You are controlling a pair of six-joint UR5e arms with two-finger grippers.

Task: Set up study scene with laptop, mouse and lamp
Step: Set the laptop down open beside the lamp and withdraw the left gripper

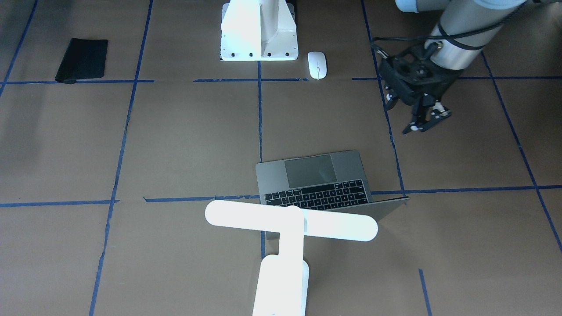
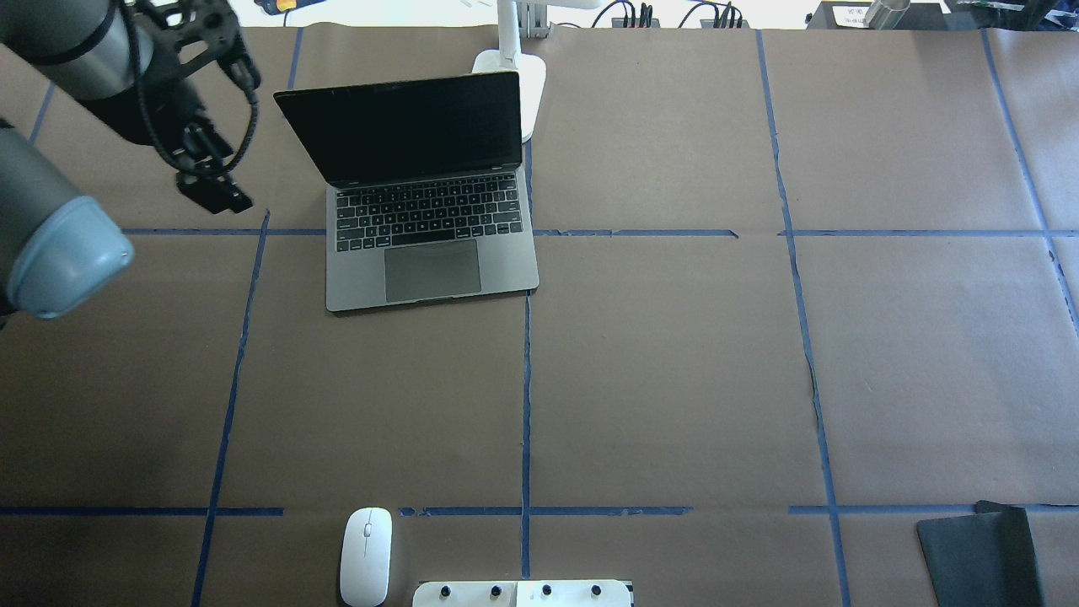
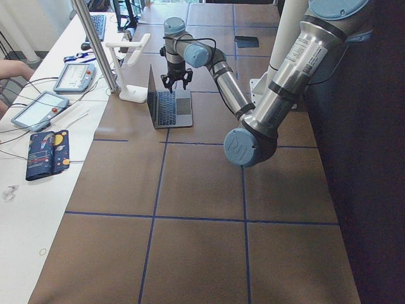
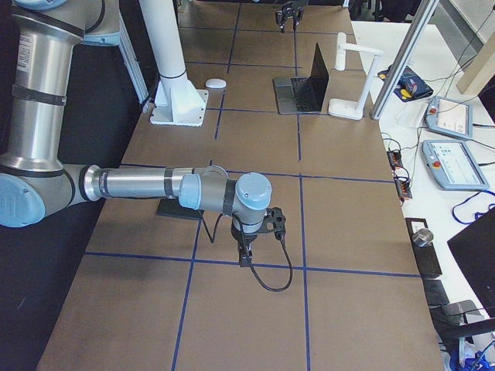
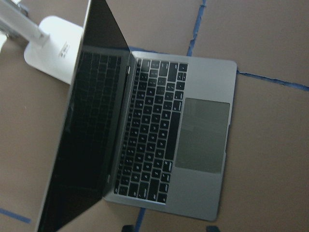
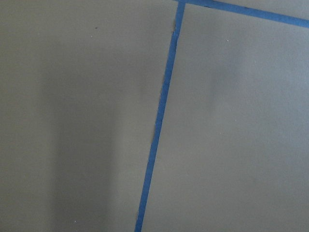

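The laptop (image 1: pixel 316 180) stands open on the brown table, screen dark; it also shows in the overhead view (image 2: pixel 421 253) and in the left wrist view (image 5: pixel 193 145). The lamp (image 1: pixel 290 224) stands right behind the laptop lid, its base (image 2: pixel 518 76) at the table's far edge. The mouse (image 1: pixel 317 65) lies beside the robot's pedestal, also in the overhead view (image 2: pixel 366 555). My left gripper (image 1: pixel 419 127) hovers beside the laptop's left side (image 2: pixel 215 194), open and empty. My right gripper (image 4: pixel 247 255) hangs low over bare table far from these, empty; I cannot tell whether it is open.
A flat black pad (image 1: pixel 82 59) lies near the robot's side on its right (image 2: pixel 978 552). The white boxy pedestal (image 1: pixel 259 30) stands at the near edge. Blue tape lines cross the table. Tablets and cables lie on the white bench (image 4: pixel 448 154) beyond the lamp.
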